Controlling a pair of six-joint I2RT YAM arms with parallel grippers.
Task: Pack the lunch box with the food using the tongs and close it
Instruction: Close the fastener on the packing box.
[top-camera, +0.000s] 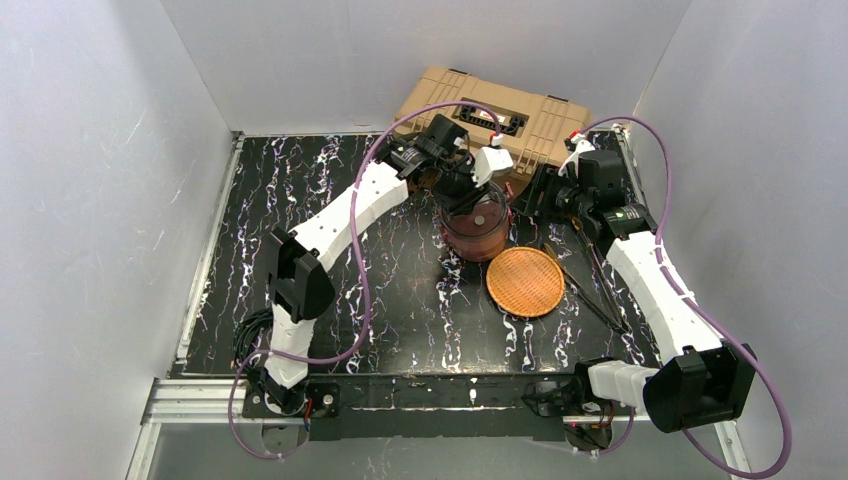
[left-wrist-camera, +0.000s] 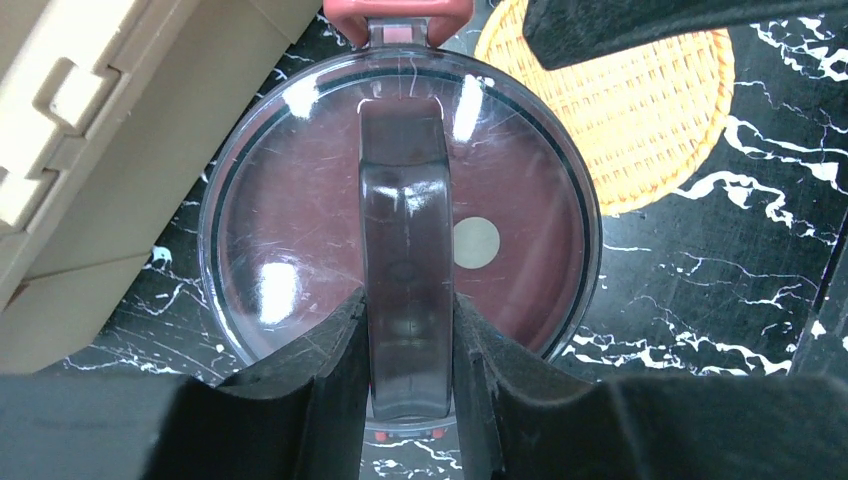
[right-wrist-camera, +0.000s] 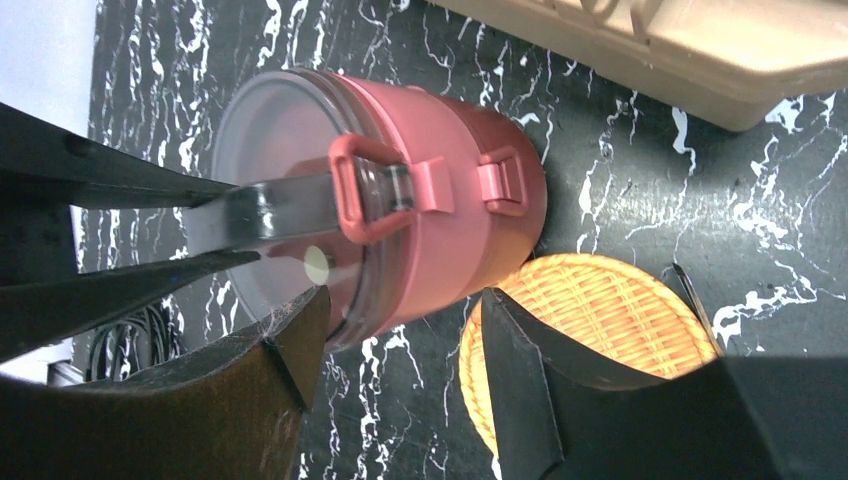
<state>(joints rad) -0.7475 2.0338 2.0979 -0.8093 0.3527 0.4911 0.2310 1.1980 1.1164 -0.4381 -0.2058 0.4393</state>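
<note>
The maroon lunch box (top-camera: 478, 228) stands stacked at the back middle of the table, with a clear lid (left-wrist-camera: 290, 230) on top and a pale dot showing through it. A dark smoky handle strap (left-wrist-camera: 405, 250) arches across the lid to a pink clasp (right-wrist-camera: 365, 190). My left gripper (left-wrist-camera: 408, 300) is shut on this strap from above. My right gripper (right-wrist-camera: 400, 310) is open just right of the box (right-wrist-camera: 470, 230), one finger by the lid rim and nothing between the fingers. The thin dark tongs (top-camera: 590, 295) lie on the table right of the woven plate. The food is out of view.
A flat orange woven plate (top-camera: 525, 281) lies just in front and to the right of the lunch box. The big tan toolbox (top-camera: 490, 110) sits behind it against the back wall. White walls close in the left, back and right sides.
</note>
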